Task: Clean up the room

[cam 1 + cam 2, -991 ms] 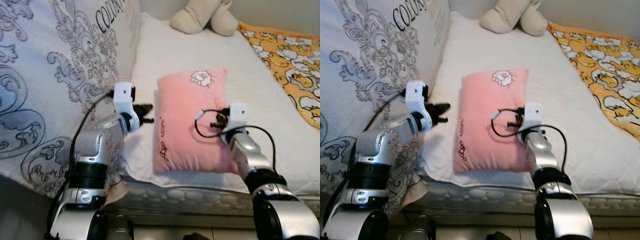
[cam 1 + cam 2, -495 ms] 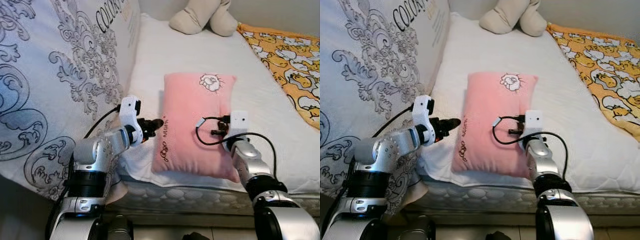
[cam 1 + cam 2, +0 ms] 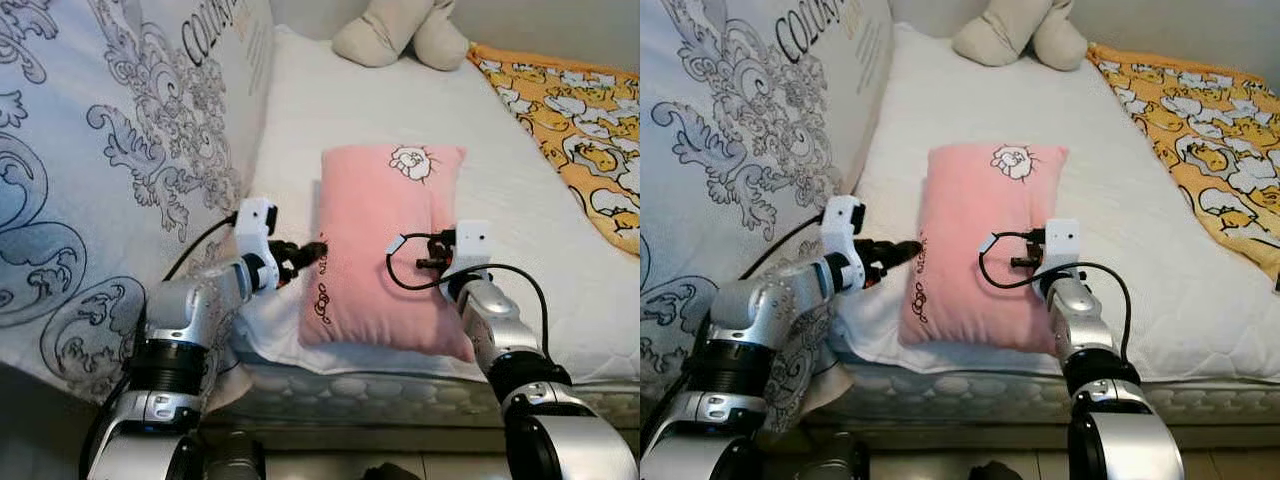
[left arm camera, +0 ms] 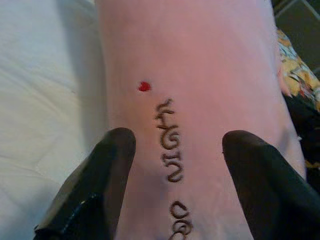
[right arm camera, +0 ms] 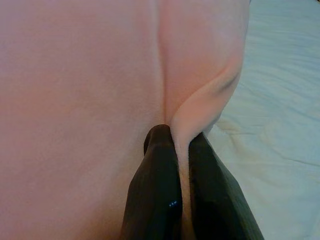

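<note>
A pink pillow (image 3: 375, 230) with a small sheep patch and dark stitched lettering lies near the front edge of the white mattress (image 3: 330, 110). My right gripper (image 5: 181, 145) is shut on a pinched fold of the pillow's right side, and the fabric bulges up between its fingers. My left gripper (image 3: 312, 250) is open at the pillow's left edge. In the left wrist view its two black fingers (image 4: 107, 165) straddle the lettered side of the pillow (image 4: 190, 100).
A large grey-patterned white duvet (image 3: 110, 170) is heaped along the left side of the bed. A beige plush toy (image 3: 400, 35) sits at the head. An orange patterned blanket (image 3: 580, 130) covers the far right. The mattress edge (image 3: 360, 385) runs just below the pillow.
My left gripper has moved right from the duvet to the pillow's left edge. The pillow has shifted and turned slightly in my right gripper's hold. The camera has moved a little.
</note>
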Controlling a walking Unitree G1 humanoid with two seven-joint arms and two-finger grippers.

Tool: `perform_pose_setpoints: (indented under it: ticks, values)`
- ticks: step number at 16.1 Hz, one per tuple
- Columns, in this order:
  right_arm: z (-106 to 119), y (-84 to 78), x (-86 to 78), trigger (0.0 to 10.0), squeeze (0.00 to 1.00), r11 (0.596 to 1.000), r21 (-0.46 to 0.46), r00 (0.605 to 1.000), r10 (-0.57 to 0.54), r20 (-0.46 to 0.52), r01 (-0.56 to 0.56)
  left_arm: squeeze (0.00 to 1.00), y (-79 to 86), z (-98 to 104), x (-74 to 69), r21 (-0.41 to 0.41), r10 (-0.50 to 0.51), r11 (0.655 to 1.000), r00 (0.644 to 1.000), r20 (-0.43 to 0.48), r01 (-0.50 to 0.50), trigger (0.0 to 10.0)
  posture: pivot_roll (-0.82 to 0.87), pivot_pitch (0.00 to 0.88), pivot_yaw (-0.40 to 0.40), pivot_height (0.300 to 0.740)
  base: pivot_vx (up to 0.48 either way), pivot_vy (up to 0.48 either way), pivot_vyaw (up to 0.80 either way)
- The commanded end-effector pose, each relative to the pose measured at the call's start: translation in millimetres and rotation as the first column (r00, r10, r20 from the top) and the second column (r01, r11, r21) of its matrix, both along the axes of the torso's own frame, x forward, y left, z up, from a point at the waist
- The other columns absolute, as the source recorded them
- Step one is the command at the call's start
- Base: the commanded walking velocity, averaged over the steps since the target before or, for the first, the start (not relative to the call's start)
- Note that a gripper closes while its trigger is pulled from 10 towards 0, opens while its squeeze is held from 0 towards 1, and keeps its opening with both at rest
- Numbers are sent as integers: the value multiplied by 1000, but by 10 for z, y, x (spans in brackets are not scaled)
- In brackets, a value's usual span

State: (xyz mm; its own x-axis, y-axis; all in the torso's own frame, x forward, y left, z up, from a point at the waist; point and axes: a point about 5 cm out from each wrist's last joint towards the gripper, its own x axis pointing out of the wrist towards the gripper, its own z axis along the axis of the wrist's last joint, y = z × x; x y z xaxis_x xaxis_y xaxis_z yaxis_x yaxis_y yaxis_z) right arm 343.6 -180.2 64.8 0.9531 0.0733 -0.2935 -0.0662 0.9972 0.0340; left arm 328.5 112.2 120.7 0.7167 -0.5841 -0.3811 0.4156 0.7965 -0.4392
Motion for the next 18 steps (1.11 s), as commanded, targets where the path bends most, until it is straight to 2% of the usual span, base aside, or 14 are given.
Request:
perform_pose_setpoints:
  ticks: [1, 3, 7, 12, 16, 18]
  values:
    - [-41, -4, -39, 0, 0, 1000, 11, 1000, 6, -10, -6, 1000, -89, 25, 23, 12, -48, 999, 999, 19, 48, 10000, 96, 0, -85, 697, 0, 0, 0]
    - [-60, -6, -55, 0, 0, 1000, 13, 1000, 5, -12, -5, 1000, -130, -39, -5, 13, -71, 997, 997, 3, 71, 10000, 93, 0, -82, 697, 0, 0, 0]
    - [-86, -9, -76, 0, 0, 1000, 18, 1000, 0, -19, 0, 1000, -198, -22, -1, -50, -82, 995, 997, -3, 81, 10000, 91, 0, -82, 697, 0, 0, 0]
    - [-62, 27, -58, 0, 0, 1000, 26, 1000, 7, -9, -7, 1000, -349, -67, 4, -81, -107, 991, 994, -22, 105, 10000, 87, 0, -86, 697, 0, 0, 0]
    - [-51, 38, -50, 0, 0, 999, 33, 1000, 7, -6, -7, 1000, -561, -47, 11, -103, -149, 984, 989, -10, 147, 10000, 86, 0, -83, 697, 0, 0, 0]
    - [-50, 55, -48, 0, 0, 999, 40, 1000, 7, -5, -7, 1000, -637, -80, 12, -84, -166, 983, 986, -10, 165, 10000, 88, 0, -83, 697, 0, 0, 0]
